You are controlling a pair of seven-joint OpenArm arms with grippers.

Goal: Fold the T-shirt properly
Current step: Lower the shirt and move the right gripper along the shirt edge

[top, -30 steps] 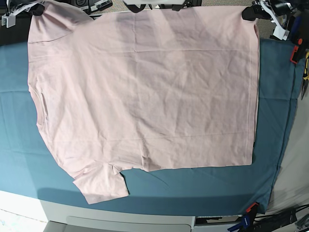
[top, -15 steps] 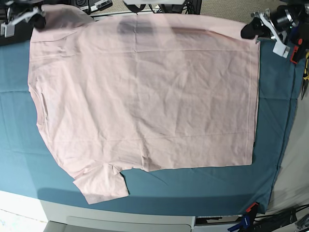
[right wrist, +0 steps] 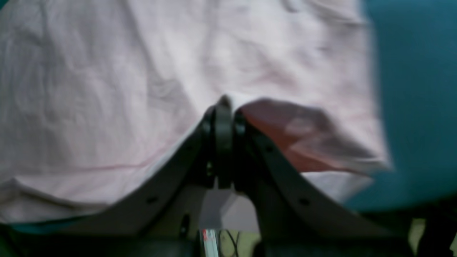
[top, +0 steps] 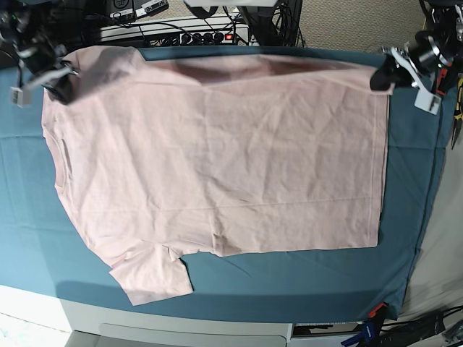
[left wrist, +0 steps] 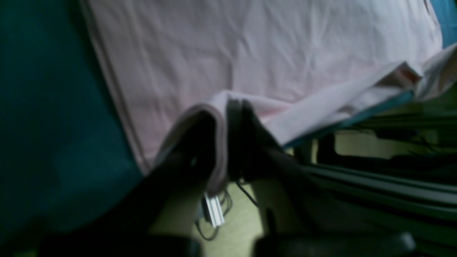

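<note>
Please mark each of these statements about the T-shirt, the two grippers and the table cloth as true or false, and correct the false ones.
1. Both grippers are shut on the T-shirt. True: the left gripper and the right gripper each pinch an edge of it.
2. The T-shirt is already folded in half. False: it lies spread open on the table cloth.
3. Big black lettering shows on the upper side. False: the visible side is plain pink.
4. One short sleeve lies flat near the front edge of the table. True.
5. The table cloth is red. False: it is teal.
</note>
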